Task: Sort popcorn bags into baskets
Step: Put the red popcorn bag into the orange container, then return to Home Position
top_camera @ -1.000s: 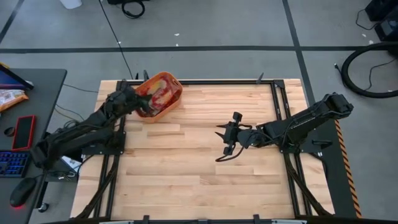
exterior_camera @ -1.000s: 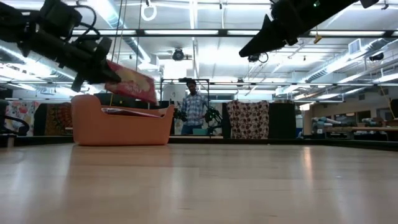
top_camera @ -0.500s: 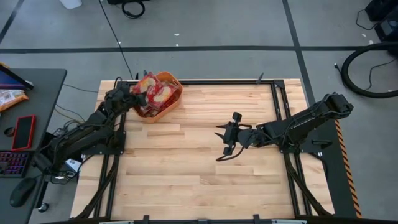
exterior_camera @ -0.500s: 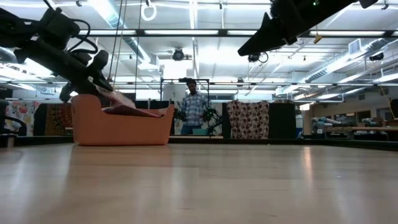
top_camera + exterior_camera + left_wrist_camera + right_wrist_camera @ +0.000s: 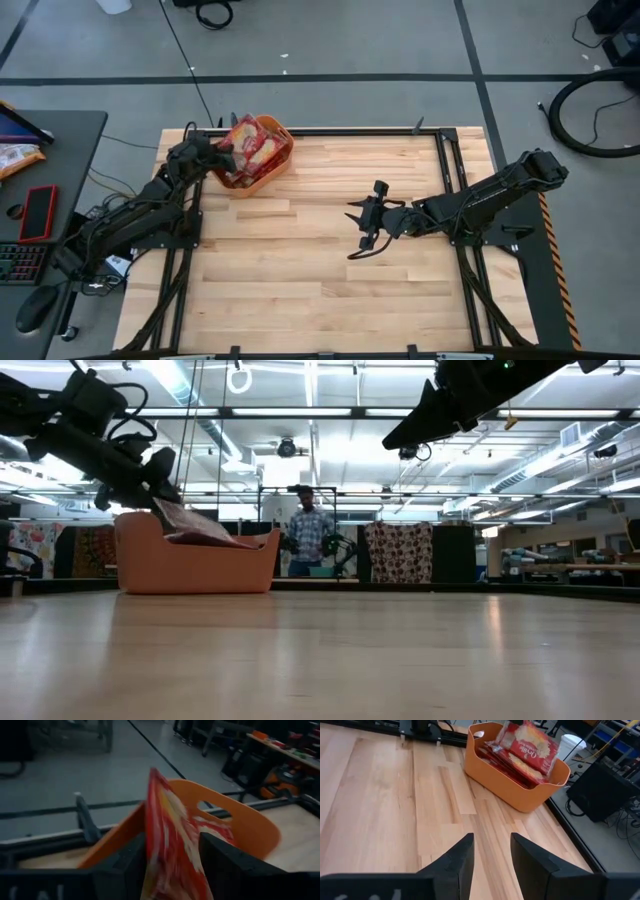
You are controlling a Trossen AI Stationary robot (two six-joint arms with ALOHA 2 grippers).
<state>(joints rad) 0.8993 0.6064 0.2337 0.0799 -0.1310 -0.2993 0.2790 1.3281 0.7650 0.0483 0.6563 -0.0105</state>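
Note:
The orange basket (image 5: 256,183) stands at the table's far left corner with several red popcorn bags (image 5: 512,766) inside. One more popcorn bag (image 5: 200,528) slants over the basket (image 5: 195,565), its lower end on the bags inside and its upper end between the open fingers of my left gripper (image 5: 158,482). In the left wrist view this bag (image 5: 170,845) stands edge-on between the two fingers. My right gripper (image 5: 358,228) hangs open above the bare table right of the middle, holding nothing. My left gripper's fingers stand on either side of the slanting bag's upper end (image 5: 161,820), coming from the table's left side. I cannot tell whether they touch it. The bag's lower end rests in the basket.
Black frame rails (image 5: 360,131) run along the table's edges. Left of the table a desk holds a red phone (image 5: 38,212) and a keyboard. A person (image 5: 312,540) stands in the room far beyond the table. Bare wood lies between the basket and my right gripper (image 5: 491,855).
My left gripper has moved a little toward the far edge and lowered the bag, and its fingers have parted. The bag, held up above the basket a second ago, has tipped down, and its lower end now lies on the bags inside.

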